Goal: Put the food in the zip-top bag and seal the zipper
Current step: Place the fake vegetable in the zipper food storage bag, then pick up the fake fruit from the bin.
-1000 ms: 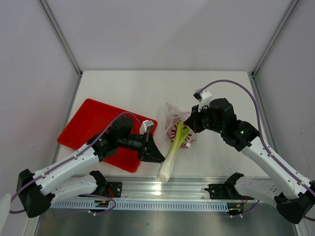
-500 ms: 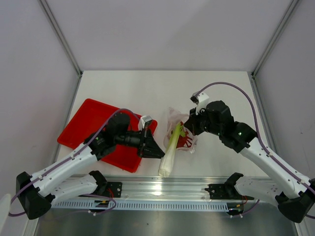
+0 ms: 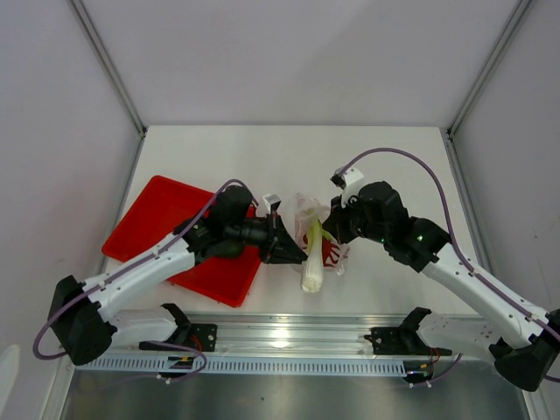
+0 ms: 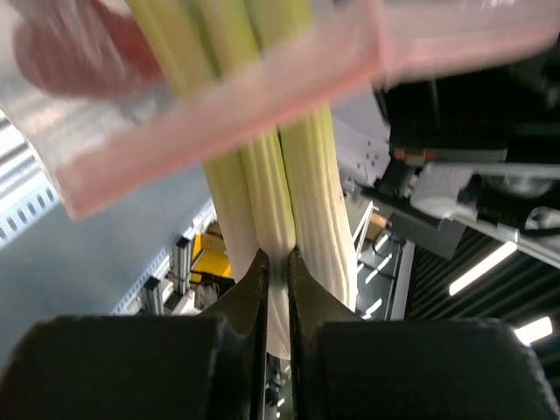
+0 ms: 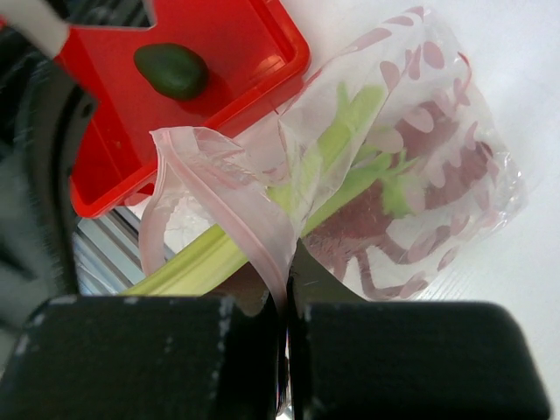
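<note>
Clear plastic bag [image 5: 437, 122], crinkly and glossy; leek [image 4: 315, 201] ribbed and matt; red tray [image 5: 236, 44] of smooth, shiny plastic; green fruit [image 5: 171, 70] smooth-skinned; table [image 3: 262, 157] matt white; front rail [image 3: 289, 337] brushed metal.

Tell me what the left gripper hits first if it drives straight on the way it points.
The left gripper is shut on the leek; straight ahead, the zipper crossing the stalk probably comes first, though depth is unclear.

Bright, even light; close-ups seemingly blurred
</note>
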### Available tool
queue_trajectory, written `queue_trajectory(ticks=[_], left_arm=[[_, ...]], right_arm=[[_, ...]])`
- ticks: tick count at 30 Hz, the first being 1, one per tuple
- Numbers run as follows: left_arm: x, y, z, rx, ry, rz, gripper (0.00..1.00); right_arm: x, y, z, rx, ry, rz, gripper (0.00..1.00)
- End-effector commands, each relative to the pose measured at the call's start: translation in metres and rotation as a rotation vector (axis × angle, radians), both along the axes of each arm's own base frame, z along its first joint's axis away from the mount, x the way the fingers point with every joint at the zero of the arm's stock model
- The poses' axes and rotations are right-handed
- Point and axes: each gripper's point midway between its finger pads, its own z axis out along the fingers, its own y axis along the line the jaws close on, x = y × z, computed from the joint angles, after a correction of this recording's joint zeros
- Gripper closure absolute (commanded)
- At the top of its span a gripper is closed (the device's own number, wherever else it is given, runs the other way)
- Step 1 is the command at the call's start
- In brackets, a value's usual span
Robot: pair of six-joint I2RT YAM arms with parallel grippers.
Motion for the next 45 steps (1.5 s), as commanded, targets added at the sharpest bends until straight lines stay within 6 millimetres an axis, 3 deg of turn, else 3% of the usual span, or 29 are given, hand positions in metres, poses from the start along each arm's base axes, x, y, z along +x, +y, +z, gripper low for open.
queue_trajectory(ticks=[1,3,4,6,8,10,14,22,26,28,33,35,40,45], left_arm=[[0.034,-0.009,0.001,-0.016,-0.093,0.045,0.99],[0.048,-0.013,-0.001,0.005,-0.121,0.063,0.98],[0.057,-0.018,0.004,0.013,-0.169,0.055,0.84],[0.061,-0.014,-0.011,0.09,-0.159,0.061,0.71],[0.07,-0.011,-0.018,0.124,-0.186,0.085,0.5],[0.079,-0.003,-0.023,0.154,-0.207,0.119,0.37],[0.081,0.004,-0.015,0.159,-0.29,0.125,0.15],[0.054,0.036,0.013,0.165,-0.493,0.16,0.13],[0.045,0.056,0.009,0.215,-0.564,0.206,0.14],[0.047,0.07,0.0,0.269,-0.592,0.254,0.15],[0.059,0.12,-0.047,0.557,-0.598,0.348,0.18],[0.06,0.136,-0.069,0.666,-0.56,0.343,0.19],[0.079,0.185,-0.099,0.967,-0.523,0.451,0.2],[0.083,0.194,-0.128,0.966,-0.337,0.506,0.11]], right_arm=[[0.008,0.01,0.03,0.068,-0.055,-0.011,1.0],[0.009,0.008,0.03,0.061,-0.055,-0.022,1.0],[0.01,0.008,0.033,0.065,-0.058,-0.026,1.0],[0.011,0.007,0.035,0.061,-0.059,-0.035,1.0],[0.011,0.006,0.04,0.066,-0.063,-0.036,1.0],[0.01,0.007,0.043,0.075,-0.065,-0.035,1.0],[0.009,0.005,0.042,0.073,-0.056,-0.043,1.0],[0.011,0.0,0.037,0.053,-0.043,-0.068,1.0],[0.019,-0.011,0.037,0.039,-0.031,-0.136,1.0],[0.023,-0.016,0.04,0.026,-0.04,-0.172,1.0],[0.038,-0.032,0.035,-0.05,-0.072,-0.257,1.0],[0.039,-0.033,0.033,-0.062,-0.062,-0.259,1.0],[0.039,-0.033,0.034,-0.055,-0.061,-0.256,1.0],[0.037,-0.037,0.027,-0.068,-0.044,-0.259,1.0]])
